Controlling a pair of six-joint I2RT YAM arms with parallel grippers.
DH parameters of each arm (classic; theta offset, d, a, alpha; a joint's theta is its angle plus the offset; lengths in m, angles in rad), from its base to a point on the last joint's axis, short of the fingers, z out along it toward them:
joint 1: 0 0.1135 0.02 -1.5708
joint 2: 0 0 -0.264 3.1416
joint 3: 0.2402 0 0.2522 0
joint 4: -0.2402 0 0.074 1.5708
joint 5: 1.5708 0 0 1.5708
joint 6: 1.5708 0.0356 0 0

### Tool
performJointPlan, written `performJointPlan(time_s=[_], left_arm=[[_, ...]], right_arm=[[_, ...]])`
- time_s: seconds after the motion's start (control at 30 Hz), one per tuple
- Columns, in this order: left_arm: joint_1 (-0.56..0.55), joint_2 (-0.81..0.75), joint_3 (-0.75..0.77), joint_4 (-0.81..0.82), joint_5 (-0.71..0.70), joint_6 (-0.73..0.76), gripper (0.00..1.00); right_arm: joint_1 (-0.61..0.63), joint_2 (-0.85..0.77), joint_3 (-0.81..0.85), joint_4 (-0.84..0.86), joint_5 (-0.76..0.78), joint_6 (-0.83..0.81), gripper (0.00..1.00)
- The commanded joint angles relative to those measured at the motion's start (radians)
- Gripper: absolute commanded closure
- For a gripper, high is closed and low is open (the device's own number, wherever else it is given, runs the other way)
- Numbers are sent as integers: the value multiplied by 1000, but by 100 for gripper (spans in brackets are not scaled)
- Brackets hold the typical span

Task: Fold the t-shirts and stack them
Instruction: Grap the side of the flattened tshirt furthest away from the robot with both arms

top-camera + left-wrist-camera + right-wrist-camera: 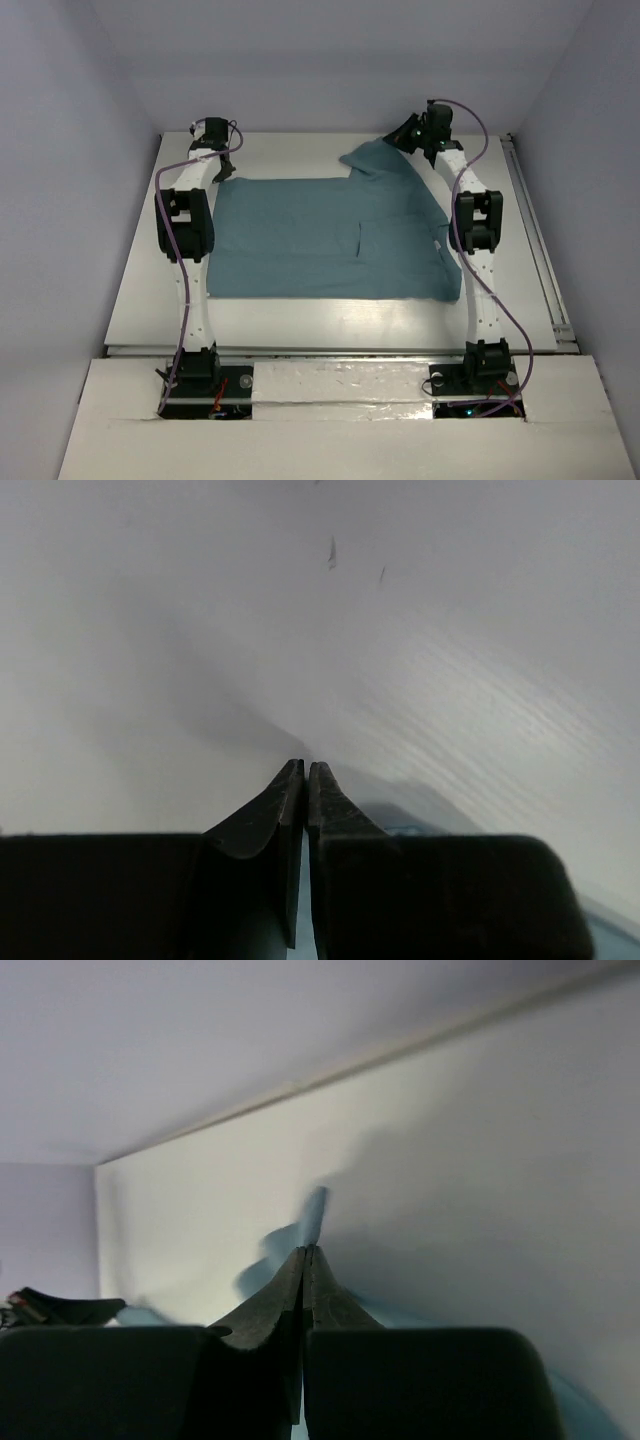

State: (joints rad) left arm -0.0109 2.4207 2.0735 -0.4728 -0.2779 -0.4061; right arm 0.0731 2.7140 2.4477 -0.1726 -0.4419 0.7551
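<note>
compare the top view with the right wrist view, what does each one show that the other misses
Only the top view: the whole t-shirt spread on the table, its far right corner raised toward the right gripper, and the left gripper at the far left corner.

Only the right wrist view: that gripper's fingers pressed together, with a sliver of blue cloth poking past their tips.

Both: the right gripper, some of the t-shirt, and the white table.
</note>
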Motion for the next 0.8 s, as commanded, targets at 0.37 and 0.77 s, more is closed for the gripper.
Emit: performJointPlan(time_s=[0.37,0.77], left_arm=[[3,-340,-165,19,-24,18,100],[46,-540,-496,100,-40,13,100]], right_arm=[[-21,-574,-548,35,18,-128,100],[-21,-1048,-1154,-5,190,-207,100]])
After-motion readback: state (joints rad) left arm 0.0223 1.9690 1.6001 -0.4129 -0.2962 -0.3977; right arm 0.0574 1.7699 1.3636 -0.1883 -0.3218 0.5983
